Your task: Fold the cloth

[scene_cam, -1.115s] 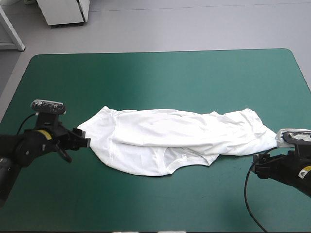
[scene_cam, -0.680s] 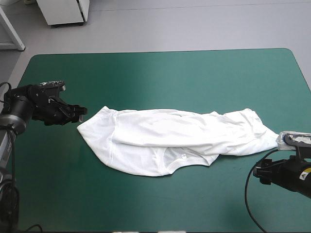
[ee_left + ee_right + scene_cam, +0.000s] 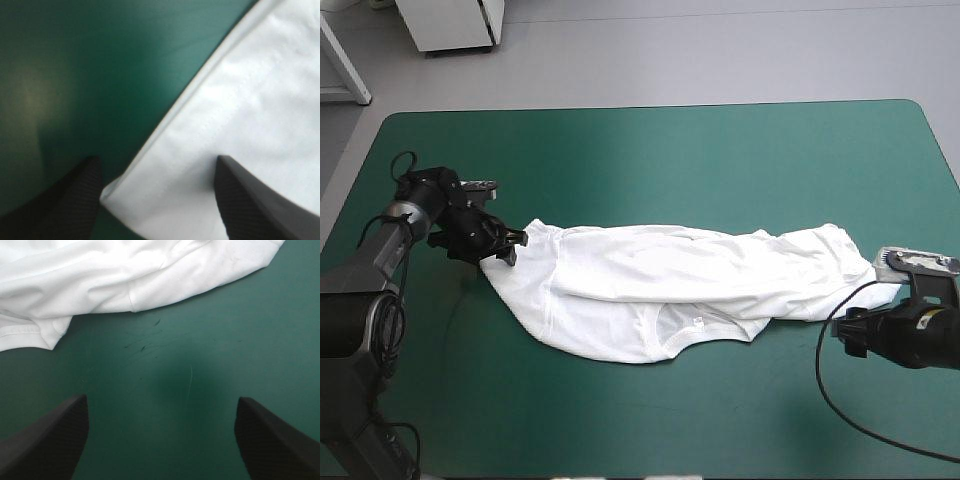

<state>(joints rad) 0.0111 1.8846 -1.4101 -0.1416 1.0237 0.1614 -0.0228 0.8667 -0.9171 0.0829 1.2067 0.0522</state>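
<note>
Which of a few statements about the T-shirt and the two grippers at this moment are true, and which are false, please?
1. The T-shirt lies stretched out long across the teal-green cover, from the left side toward the right. True.
2. The left gripper is shut on the T-shirt. False: its fingers stand apart, with a hemmed corner of the shirt between them.
3. The right gripper is open over bare cover, with the shirt ahead of it. True.
4. The T-shirt is lifted clear of the table. False: it lies on the cover, wrinkled and loosely doubled over itself.
</note>
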